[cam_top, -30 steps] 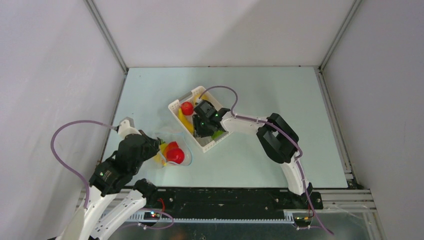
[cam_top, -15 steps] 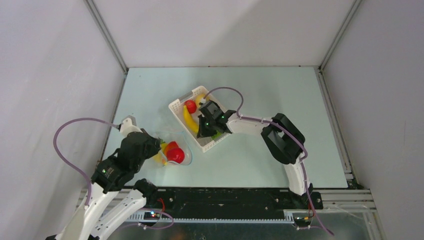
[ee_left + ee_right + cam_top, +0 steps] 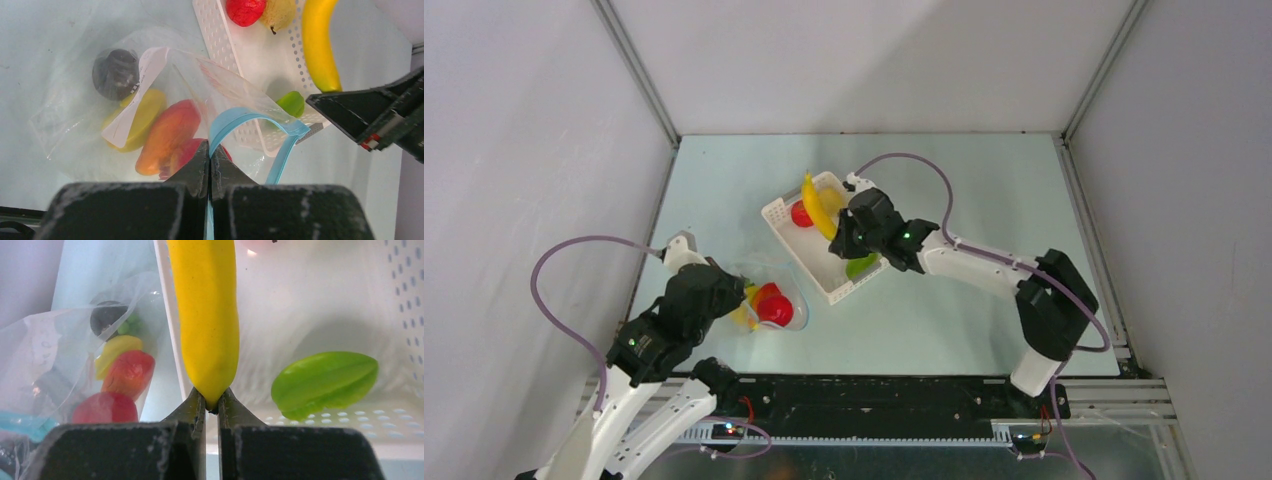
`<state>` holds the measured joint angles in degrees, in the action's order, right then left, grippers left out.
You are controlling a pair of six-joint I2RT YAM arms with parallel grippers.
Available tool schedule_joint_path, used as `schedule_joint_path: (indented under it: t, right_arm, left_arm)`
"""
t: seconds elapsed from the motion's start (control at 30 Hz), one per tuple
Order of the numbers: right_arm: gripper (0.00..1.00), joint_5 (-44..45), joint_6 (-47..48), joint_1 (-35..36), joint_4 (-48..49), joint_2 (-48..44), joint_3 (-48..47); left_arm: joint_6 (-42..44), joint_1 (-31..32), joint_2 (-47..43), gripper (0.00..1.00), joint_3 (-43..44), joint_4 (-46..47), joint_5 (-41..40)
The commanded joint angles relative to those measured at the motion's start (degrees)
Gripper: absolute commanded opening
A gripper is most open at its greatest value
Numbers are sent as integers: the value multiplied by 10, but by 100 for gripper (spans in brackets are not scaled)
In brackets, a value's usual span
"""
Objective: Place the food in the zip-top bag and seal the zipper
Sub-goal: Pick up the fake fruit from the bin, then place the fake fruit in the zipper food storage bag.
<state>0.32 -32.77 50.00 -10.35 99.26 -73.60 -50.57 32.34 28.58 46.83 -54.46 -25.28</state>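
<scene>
The clear zip-top bag lies on the table at front left, its mouth held open toward the basket. It holds a red apple, an orange-red mango, a yellow lemon and a dark round piece. My left gripper is shut on the light-blue zipper at the bag's mouth. My right gripper is shut on the tip of the yellow banana, lifted above the white slotted basket. A red apple and a green piece lie in the basket.
The basket sits mid-table, just behind the bag. A yellowish pear-like piece lies beside the red apple in the basket. Grey walls and metal rails bound the table on three sides.
My right gripper has lifted the banana out of the basket and its arm has swung up and to the right. The left gripper and the bag have stayed put.
</scene>
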Motion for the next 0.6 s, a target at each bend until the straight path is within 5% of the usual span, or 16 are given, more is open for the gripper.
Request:
schedule_joint_path:
  t: [0.0,0.13,0.33,0.57]
  right_arm:
    - [0,32,31,8,-30,-67,20]
    - [0,14,49,28,-110,-131,37]
    - [0,-151,83,64,-218,-247,65]
    - [0,-189,125,159,-338,-297,64]
  left_arm:
    - [-2,1,9,0,3,30,-3]
    - [3,2,24,0,7,46,4]
    - [15,2,51,0,9,72,27]
    - [51,1,66,0,12,91,62]
